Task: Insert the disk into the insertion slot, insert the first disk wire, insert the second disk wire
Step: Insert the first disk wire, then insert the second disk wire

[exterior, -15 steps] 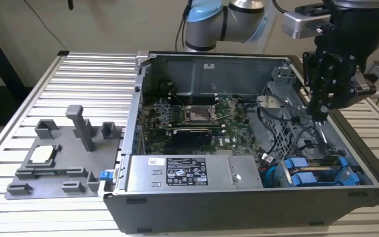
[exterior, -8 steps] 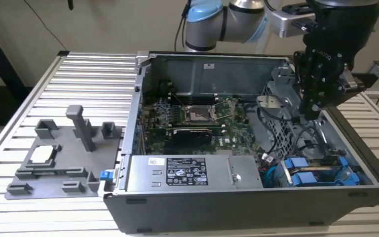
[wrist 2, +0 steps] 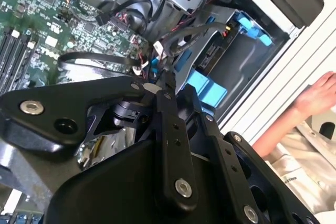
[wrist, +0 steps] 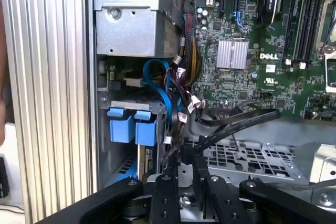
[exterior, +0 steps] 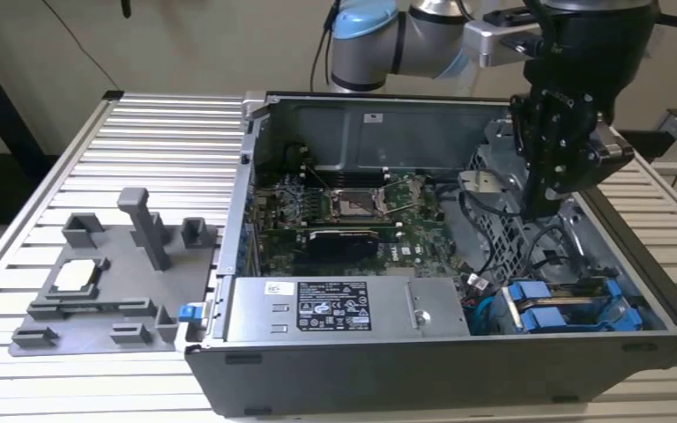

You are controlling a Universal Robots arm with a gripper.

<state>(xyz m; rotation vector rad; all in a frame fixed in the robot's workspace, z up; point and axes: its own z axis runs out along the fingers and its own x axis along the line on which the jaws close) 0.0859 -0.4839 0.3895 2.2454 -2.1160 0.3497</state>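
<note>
Disk (exterior: 564, 310) insertion looks done — the blue-framed drive lies seated in the insertion slot (wrist: 134, 104), just beside the power-supply box (exterior: 338, 308). The gripper (wrist: 185, 167) hangs over the drive cage a little farther from that box, fingers nearly closed on a black wire (wrist: 210, 139) — so the wiring appears unfinished.

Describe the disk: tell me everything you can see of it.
The disk sits inside the insertion slot, a grey sheet-metal cage in the corner of the case at the exterior view's right. What shows is its bright blue plastic carrier: two blocky end tabs side by side, and more blue at its other end. The metal body is mostly hidden by the cage. A blue cable curves close by the tabs; whether it is plugged in cannot be told.
</note>
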